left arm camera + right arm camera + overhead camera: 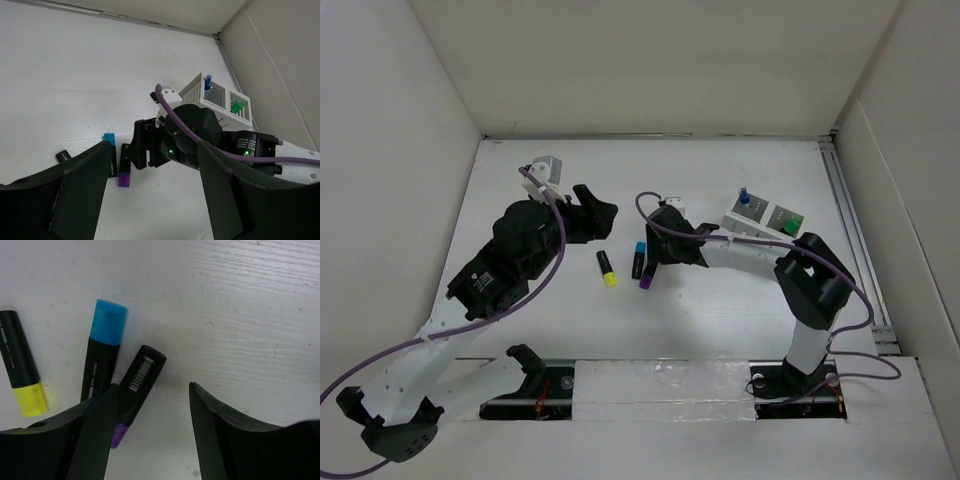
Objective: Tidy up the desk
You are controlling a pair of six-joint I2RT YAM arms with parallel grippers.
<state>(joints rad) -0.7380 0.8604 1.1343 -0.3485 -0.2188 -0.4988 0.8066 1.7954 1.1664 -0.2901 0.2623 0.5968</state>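
Three black-bodied markers lie side by side on the white desk (720, 310): a yellow-capped one (607, 269), a blue-capped one (639, 258) and a purple-capped one (647, 272). My right gripper (657, 252) is low over them and open. In the right wrist view the purple marker (137, 382) lies flat just inside the left finger (97, 430), with bare desk across to the other finger (210, 425). The blue marker (102, 352) and yellow marker (22, 375) lie outside the jaws. My left gripper (595, 218) hangs open and empty to the left of the markers.
A small white compartmented holder (765, 218) stands at the right, with a blue marker (743, 198) upright in it and a green one (789, 226). White panel walls close in the desk on three sides. A metal rail (850, 230) runs along the right edge.
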